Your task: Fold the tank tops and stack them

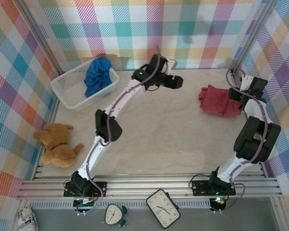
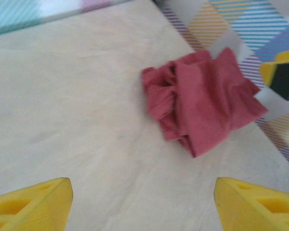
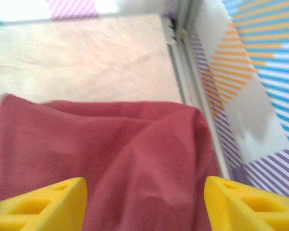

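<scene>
A crumpled dark red tank top lies at the right of the table, close to the right wall. My right gripper hovers at its right edge. In the right wrist view the red cloth spreads under the yellow fingers, which stand wide apart, and the gripper is open. My left gripper hangs over the table's far middle, to the left of the top. It is open over bare table, short of the red heap. A bright blue tank top lies bunched in the basket.
The white mesh basket stands at the far left. A brown teddy bear lies at the near left. The right wall's metal rail runs close beside the red cloth. Clocks sit below the table's front rail.
</scene>
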Controlling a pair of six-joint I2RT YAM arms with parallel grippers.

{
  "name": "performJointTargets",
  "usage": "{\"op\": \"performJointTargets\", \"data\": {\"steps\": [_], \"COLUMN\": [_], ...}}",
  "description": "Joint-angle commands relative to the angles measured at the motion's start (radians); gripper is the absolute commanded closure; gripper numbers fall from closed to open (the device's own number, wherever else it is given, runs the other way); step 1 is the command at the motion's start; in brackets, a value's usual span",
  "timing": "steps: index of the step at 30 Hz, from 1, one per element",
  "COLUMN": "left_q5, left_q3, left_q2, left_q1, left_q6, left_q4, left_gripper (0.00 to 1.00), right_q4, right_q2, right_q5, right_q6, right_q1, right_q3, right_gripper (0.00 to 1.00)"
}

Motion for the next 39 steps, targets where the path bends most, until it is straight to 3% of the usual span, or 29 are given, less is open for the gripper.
{"op": "performJointTargets", "data": {"steps": [1,6,15,17,18,25,31,39], "left_q5": [-0.115,-0.194,-0.301,-0.298,-0.319,-0.300,-0.264,-0.164], "left_q3": [-0.176,-0.377,-0.480,-0.459,-0.438,-0.300,-0.131,-0.029], "left_q2": [-0.141,-0.287,-0.327,-0.307,-0.290,-0.131,0.044,0.188], "left_q1": [0.076,0.215,0.446,0.492,0.516,0.635,0.667,0.691], "left_q6": [0.072,0.073,0.096,0.092,0.089,0.103,0.129,0.125], "left_q4": [-0.157,-0.188,-0.180,-0.163,-0.162,-0.138,-0.128,-0.042], "left_gripper": [0.23,0.21,0.20,0.20,0.19,0.19,0.19,0.19], "right_q4": [0.036,0.113,0.199,0.205,0.206,0.239,0.218,0.176], "right_q2": [-0.062,-0.126,-0.151,-0.149,-0.144,-0.150,-0.206,-0.305], "right_q5": [-0.142,-0.244,-0.384,-0.392,-0.406,-0.447,-0.346,-0.308], "right_q6": [0.061,0.127,0.278,0.296,0.309,0.392,0.438,0.513], "right_q1": [0.068,0.190,0.407,0.451,0.475,0.630,0.735,0.756], "right_q3": [-0.051,-0.127,-0.194,-0.203,-0.206,-0.255,-0.267,-0.307], "right_gripper": [0.34,0.28,0.11,0.10,0.02,0.01,0.01,0.01]}}
